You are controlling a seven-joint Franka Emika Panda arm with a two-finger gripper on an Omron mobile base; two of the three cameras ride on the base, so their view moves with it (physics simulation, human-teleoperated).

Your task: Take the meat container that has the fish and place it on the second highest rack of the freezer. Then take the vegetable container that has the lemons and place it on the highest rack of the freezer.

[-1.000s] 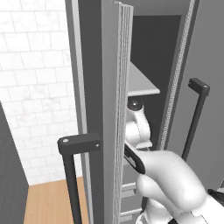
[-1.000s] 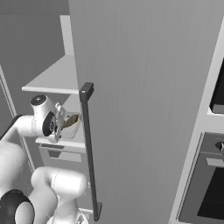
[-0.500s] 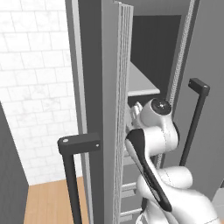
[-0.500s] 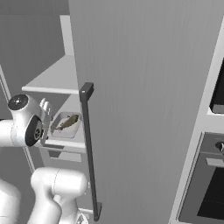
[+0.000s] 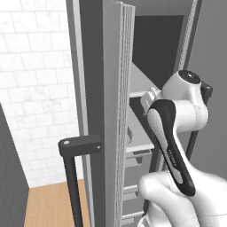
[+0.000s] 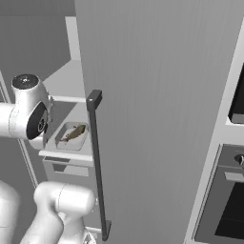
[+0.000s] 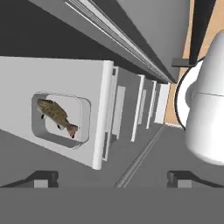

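The gripper shows its two dark finger tips at the bottom of the hand view. The jaws stand wide apart and hold nothing. They hang out in front of the freezer shelf, well apart from the tray.

Past the jaws sits the meat container, a shallow light-grey tray with round corners. It lies flat on a pale shelf inside the freezer. The fish lies in the tray, brown and olive (its tail tip looks a bit reddish). It lies at a slant and leaves much of the tray bare.

In the right base view the same meat container rests near the front edge of its shelf, with the fish in it. Another shelf is above it, and drawers are just below it. The white arm is just beside the tray on the left, with its round joint up high.

The freezer door stands open, and its long black bar handle runs up and down to the right of the shelves. A black-windowed wall oven is to the right.

In the left base view the arm reaches in between the door edge and the freezer wall. Another black handle shows low on the left, with a white tile wall and wood floor behind it.
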